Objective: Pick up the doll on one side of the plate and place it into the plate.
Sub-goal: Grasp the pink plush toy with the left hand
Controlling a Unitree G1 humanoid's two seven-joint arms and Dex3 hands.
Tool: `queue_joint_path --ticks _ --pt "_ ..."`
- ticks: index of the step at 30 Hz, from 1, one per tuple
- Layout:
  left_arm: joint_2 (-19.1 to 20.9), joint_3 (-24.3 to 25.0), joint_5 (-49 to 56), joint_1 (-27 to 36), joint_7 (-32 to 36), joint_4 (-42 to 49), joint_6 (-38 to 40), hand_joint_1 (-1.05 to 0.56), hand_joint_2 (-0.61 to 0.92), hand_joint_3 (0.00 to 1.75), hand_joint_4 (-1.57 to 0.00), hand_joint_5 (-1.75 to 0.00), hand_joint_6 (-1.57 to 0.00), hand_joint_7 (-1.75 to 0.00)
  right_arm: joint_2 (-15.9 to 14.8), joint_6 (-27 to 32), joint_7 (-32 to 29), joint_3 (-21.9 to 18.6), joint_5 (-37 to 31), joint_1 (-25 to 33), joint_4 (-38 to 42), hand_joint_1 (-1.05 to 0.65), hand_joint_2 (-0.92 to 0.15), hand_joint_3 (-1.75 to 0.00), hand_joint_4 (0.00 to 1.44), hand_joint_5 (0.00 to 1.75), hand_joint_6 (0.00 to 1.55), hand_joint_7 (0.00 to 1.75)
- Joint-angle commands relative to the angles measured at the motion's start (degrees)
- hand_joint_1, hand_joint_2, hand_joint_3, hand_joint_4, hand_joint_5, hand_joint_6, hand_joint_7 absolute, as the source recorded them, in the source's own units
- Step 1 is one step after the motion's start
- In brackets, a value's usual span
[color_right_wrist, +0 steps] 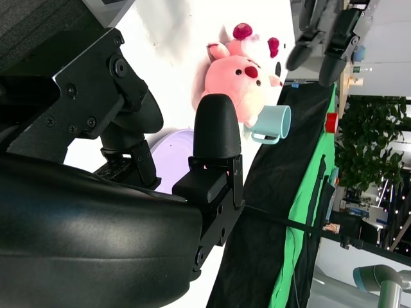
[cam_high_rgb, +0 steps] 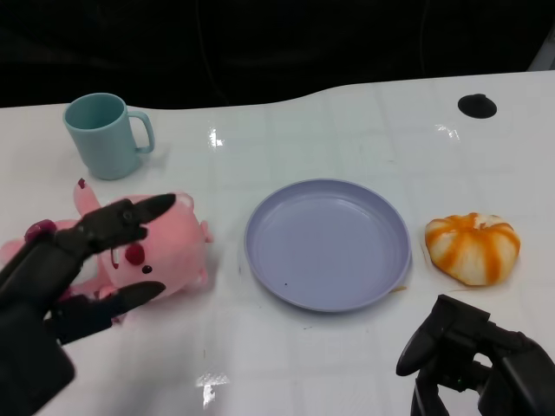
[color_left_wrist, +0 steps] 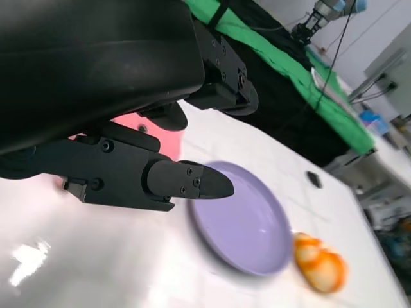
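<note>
Doll (cam_high_rgb: 160, 247), pink plush left of the plate (cam_high_rgb: 327, 243), looks soft and light; grip its body. Left hand (cam_high_rgb: 74, 260) spread over it, seemingly not yet gripping.

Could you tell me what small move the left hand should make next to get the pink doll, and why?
Probably lower the left hand a little and close its fingers around the pink doll. The fingers are spread above the doll without gripping it, and the doll lies on the table beside the empty purple plate, so a grasp comes before any lift.
</note>
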Motion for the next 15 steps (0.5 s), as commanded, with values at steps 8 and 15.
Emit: queue_joint_path --ticks 8,15 --pt "7.2 -0.8 18.8 -3.7 1.0 -1.1 1.5 -0.65 0.92 0.03 0.00 -0.40 -0.21 -0.01 -0.1 -0.1 -0.3 -0.2 0.2 0.0 -0.4 0.10 -0.43 -1.38 0.73 1.75 0.59 1.56" --pt "10.1 -3.8 30.4 -7.2 0.4 1.7 2.6 -0.68 0.90 0.01 -0.04 -0.40 -0.25 -0.02 -0.1 -0.1 -0.3 -0.3 0.4 0.3 -0.5 0.10 -0.43 -1.37 0.72 1.75 0.59 1.56"
